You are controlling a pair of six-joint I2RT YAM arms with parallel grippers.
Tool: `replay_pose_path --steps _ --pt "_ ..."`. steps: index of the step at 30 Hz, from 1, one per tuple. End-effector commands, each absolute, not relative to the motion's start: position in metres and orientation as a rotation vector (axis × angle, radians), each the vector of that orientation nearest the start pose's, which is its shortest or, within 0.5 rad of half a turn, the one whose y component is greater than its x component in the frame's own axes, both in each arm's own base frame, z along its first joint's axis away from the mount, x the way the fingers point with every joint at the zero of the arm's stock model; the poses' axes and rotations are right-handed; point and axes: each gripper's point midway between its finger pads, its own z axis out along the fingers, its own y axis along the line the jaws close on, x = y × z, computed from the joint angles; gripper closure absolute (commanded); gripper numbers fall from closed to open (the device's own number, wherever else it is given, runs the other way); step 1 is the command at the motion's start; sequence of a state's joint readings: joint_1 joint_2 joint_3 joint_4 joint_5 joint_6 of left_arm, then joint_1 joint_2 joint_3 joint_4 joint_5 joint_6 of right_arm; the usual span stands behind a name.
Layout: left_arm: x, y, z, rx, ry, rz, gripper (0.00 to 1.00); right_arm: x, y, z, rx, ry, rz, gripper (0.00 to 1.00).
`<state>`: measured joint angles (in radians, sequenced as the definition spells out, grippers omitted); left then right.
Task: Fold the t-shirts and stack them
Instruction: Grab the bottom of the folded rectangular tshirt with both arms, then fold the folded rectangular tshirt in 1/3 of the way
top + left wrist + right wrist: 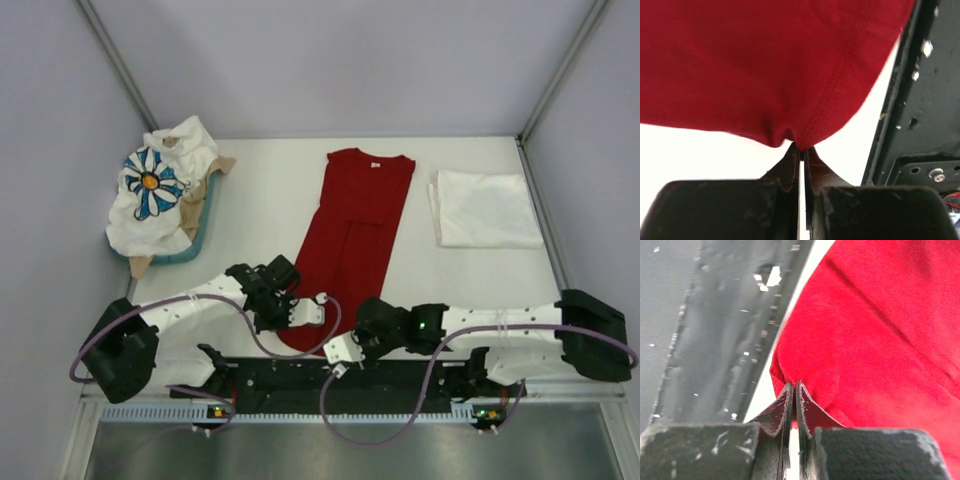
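Hem of red t-shirt point(355, 225) pinched by left hand point(801, 150), right hand point(793, 386), white t-shirt point(487, 208) beside, daisy t-shirt point(150, 190) on tray point(203, 240)

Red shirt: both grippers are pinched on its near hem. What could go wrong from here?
1. The left gripper and right gripper each bite only the very edge of the red t-shirt, so the hem may slip out on lifting.
2. The shirt lies folded into a narrow strip, and uneven arm motion could open that fold.
3. The hem sits right beside the black base rail, where the cloth might snag.
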<state>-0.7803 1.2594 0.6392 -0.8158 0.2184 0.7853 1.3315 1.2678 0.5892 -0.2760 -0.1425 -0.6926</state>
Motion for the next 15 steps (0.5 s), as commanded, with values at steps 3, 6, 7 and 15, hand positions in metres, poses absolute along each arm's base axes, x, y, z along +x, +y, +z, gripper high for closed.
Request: replay_pose_path --steps 3,6,7,15 --pt "0.169 -0.172 0.074 -2.424 -2.501 0.328 1.00 0.126 0.287 0.101 -1.835 1.347 0.403 1.00" --pt "0.201 -0.179 0.093 -2.411 -2.616 0.226 1.00 0.150 0.284 0.116 -1.743 1.366 0.373 1.00" --pt "0.214 -0.180 0.100 -2.395 -2.666 0.194 1.00 0.161 0.282 0.120 -1.706 1.382 0.356 1.00" --pt "0.305 -0.196 0.124 -2.225 -2.901 0.083 1.00 0.257 0.261 0.151 -1.406 1.390 0.227 1.00"
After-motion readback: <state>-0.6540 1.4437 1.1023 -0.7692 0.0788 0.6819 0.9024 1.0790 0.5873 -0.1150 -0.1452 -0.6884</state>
